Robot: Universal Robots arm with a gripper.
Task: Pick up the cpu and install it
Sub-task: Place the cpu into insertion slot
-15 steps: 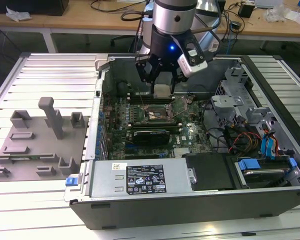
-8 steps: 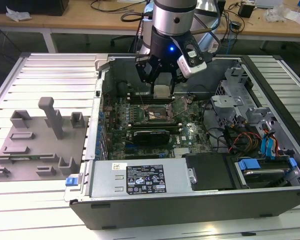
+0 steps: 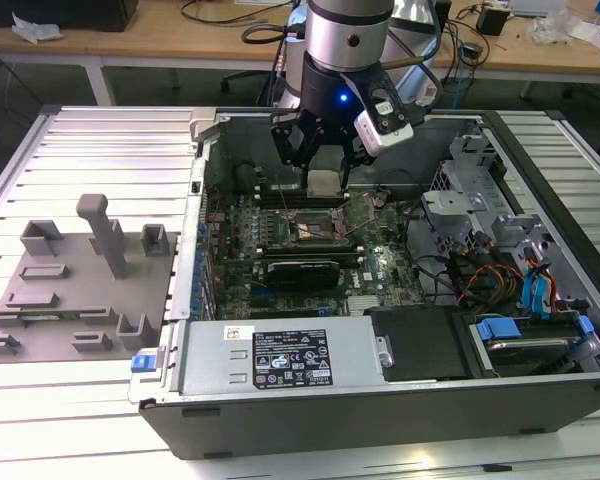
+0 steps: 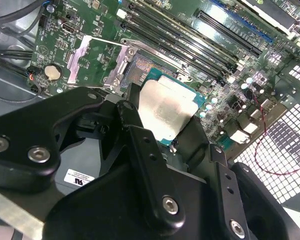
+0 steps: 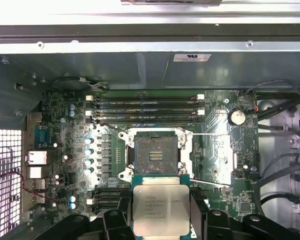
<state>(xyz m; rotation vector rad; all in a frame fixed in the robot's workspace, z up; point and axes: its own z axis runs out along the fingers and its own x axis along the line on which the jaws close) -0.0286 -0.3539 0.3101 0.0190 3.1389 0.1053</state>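
Observation:
The cpu (image 5: 161, 205), a flat square chip with a pale silvery top and green rim, hangs in my gripper (image 5: 161, 220), whose black fingers (image 4: 135, 125) are shut on its edges. In the exterior view the cpu (image 3: 322, 182) is held a little above the motherboard, just behind the open socket (image 3: 318, 228). In the first wrist view the empty socket (image 5: 154, 154) shows its bare contact field, with its metal frame (image 5: 213, 155) swung open to one side. In the second wrist view the cpu (image 4: 165, 111) hovers beside the socket (image 4: 140, 70).
The open computer case (image 3: 280, 375) surrounds the motherboard (image 3: 280, 215). Memory slots (image 5: 145, 110), a graphics card (image 3: 302, 270), drive bays with blue tabs (image 3: 535, 290) and loose cables (image 3: 460, 275) lie close by. A grey fixture with plastic blocks (image 3: 75, 275) sits at the exterior view's left.

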